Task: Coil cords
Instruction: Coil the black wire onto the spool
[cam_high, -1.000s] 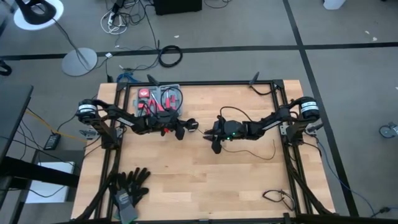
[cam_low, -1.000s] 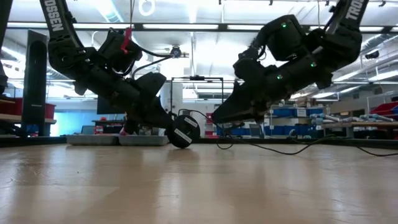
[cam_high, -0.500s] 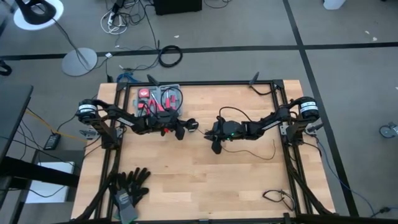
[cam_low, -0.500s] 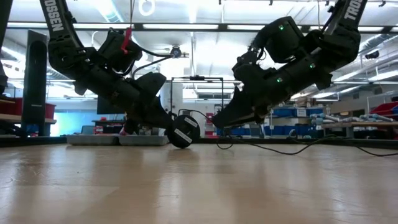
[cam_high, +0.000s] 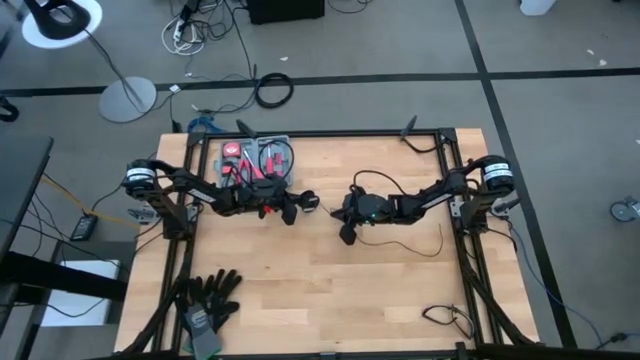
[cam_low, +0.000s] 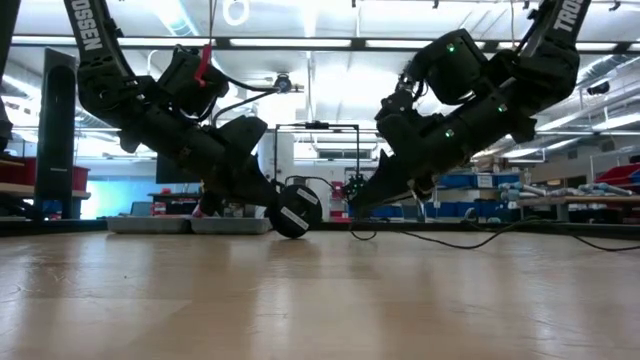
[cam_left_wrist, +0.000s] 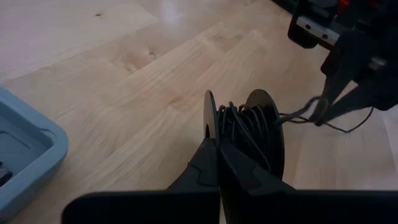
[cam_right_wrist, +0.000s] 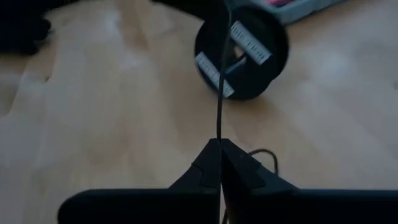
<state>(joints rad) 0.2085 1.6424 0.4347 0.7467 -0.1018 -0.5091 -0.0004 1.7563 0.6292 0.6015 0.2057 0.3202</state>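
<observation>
The left gripper (cam_left_wrist: 219, 144) sits near the middle of the wooden desk (cam_high: 300, 290), its jaws pressed together on the flange of a small black spool (cam_left_wrist: 245, 134). The spool stands on edge right at the jaw tips, and turns of thin black cord (cam_left_wrist: 298, 115) are wound around its core. In the low view the spool (cam_low: 294, 210) rests on the desk just below the left gripper (cam_low: 270, 195).

From the spool, the cord runs taut across a short gap to the right gripper (cam_right_wrist: 220, 144), whose jaws are closed on it. In the right wrist view the cord (cam_right_wrist: 220, 81) rises straight from the pinched jaw tips to the spool (cam_right_wrist: 242, 53), which shows its round face with two pale labels. Behind the right jaws, more of the cord (cam_high: 420, 243) trails loose over the desk toward the right edge.

In the high view the right gripper (cam_high: 347, 232) lies just beside the left gripper (cam_high: 298, 205), the spool (cam_high: 309, 200) between them. A grey tray (cam_high: 256, 158) of red and black items sits behind the left arm at the back of the desk, and a pair of black gloves (cam_high: 207, 300) lies well away at the near left corner.
</observation>
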